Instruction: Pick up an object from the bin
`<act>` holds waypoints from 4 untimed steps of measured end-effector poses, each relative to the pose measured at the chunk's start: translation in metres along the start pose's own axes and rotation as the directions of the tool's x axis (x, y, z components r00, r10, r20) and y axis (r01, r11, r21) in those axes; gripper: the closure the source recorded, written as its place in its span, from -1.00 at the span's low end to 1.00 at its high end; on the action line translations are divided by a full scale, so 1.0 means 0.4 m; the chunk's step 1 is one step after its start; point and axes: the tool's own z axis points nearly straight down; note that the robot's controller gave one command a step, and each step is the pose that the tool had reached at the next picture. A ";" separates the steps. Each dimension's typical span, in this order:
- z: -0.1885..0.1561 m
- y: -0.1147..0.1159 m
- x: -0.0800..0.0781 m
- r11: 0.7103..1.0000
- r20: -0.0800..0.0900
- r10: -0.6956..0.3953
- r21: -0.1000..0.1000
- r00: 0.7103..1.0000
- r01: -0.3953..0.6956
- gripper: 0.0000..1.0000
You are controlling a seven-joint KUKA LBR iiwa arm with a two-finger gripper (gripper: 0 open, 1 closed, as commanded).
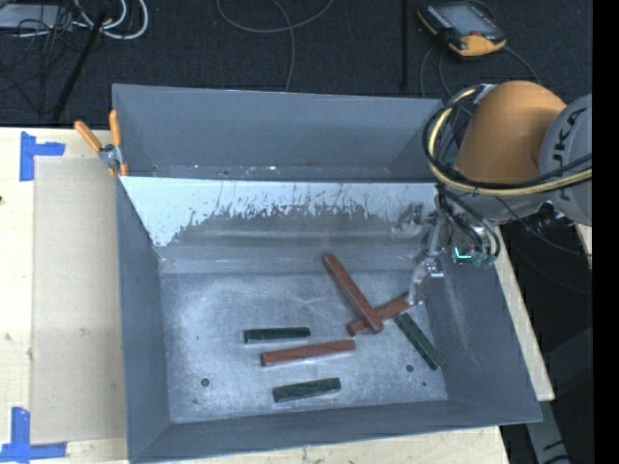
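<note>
Where the gripper (419,293) hangs low at the 3 o'clock side of the bin (242,143), a short, flat reddish-brown bar (389,310) lies just at its 7 o'clock, its far end crossing a longer brown bar (340,276). A dark green bar (419,342) lies at the gripper's 6 o'clock. Whether the claw is open or closed cannot be told.

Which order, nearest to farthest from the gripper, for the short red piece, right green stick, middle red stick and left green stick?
1. Short red piece, beside the gripper, on the bin's right.
2. Right green stick, just below the gripper.
3. Middle red stick, at bin centre.
4. Left green stick, farthest left.
</note>
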 end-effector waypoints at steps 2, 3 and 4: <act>-0.009 0.001 -0.004 1.000 0.009 -0.003 0.001 1.000 0.003 -1.00; 0.015 0.017 0.022 0.999 -0.008 -0.043 -0.002 0.999 0.043 -1.00; 0.216 0.017 0.115 0.984 0.014 -0.180 0.003 0.984 0.180 1.00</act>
